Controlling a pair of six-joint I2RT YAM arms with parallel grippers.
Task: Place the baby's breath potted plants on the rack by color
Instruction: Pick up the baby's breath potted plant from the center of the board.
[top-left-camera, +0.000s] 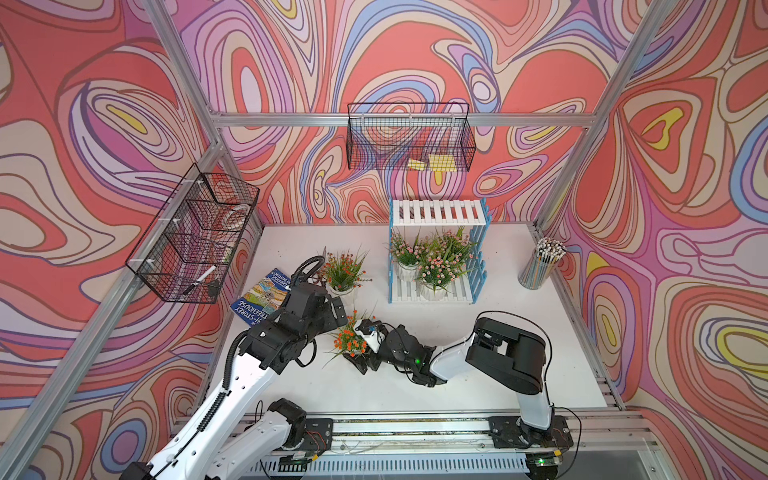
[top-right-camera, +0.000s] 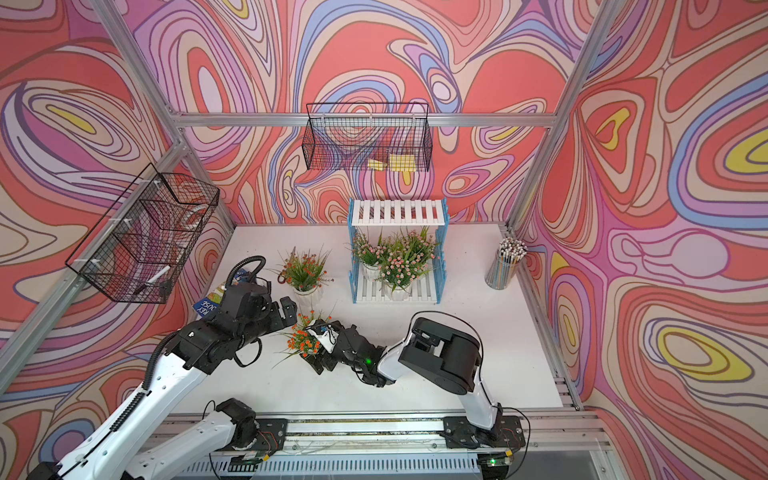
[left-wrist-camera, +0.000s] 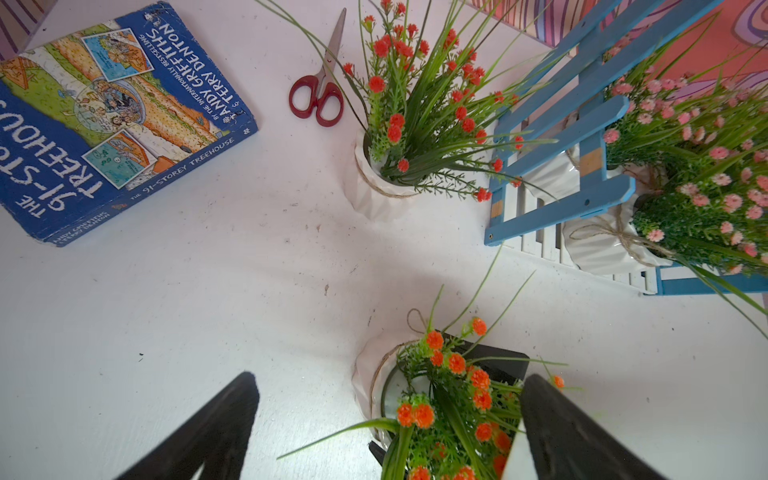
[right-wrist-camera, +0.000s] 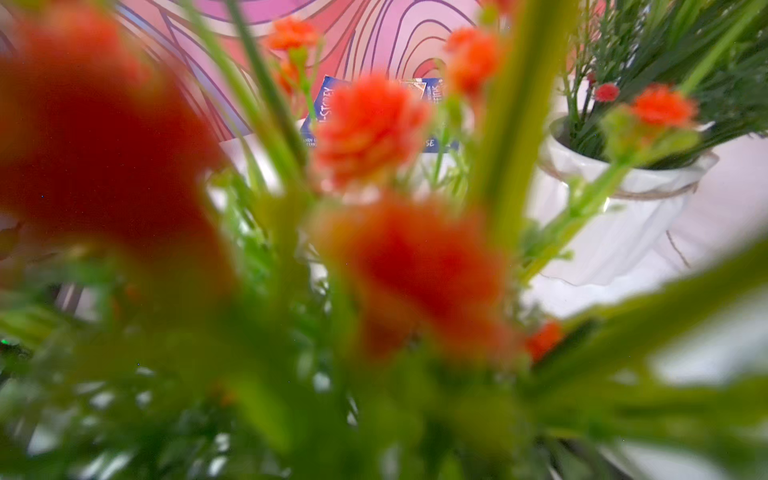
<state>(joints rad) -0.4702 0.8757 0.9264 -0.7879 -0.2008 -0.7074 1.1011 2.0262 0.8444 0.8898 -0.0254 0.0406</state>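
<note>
Right pincer (top-left-camera: 359, 345) spread, jaws flanking the near orange plant (top-left-camera: 347, 338) on the desk (top-left-camera: 478, 386); left pincer (top-left-camera: 337, 311) spread beside it. Best pinched low on the pot (left-wrist-camera: 365, 386), clear of stems.

Upper shelf: the rack's (top-left-camera: 438, 212) top slats lie bare, reachable from above.
Lower shelf: pink plants (top-left-camera: 436, 259) crowd it, their leaves rising to the upper slats.
Left of rack: upright orange plant (top-left-camera: 344, 270), scissors (left-wrist-camera: 318, 97) and book (top-left-camera: 259, 301) narrow the way.
Right of rack: bare table (top-left-camera: 511, 299) up to the pencil cup (top-left-camera: 540, 266).
Centre front: second orange plant (top-left-camera: 351, 338) sits between the spread jaws of the right gripper (top-left-camera: 362, 347); the left gripper (left-wrist-camera: 390, 378), jaws apart, closes off its other side.
</note>
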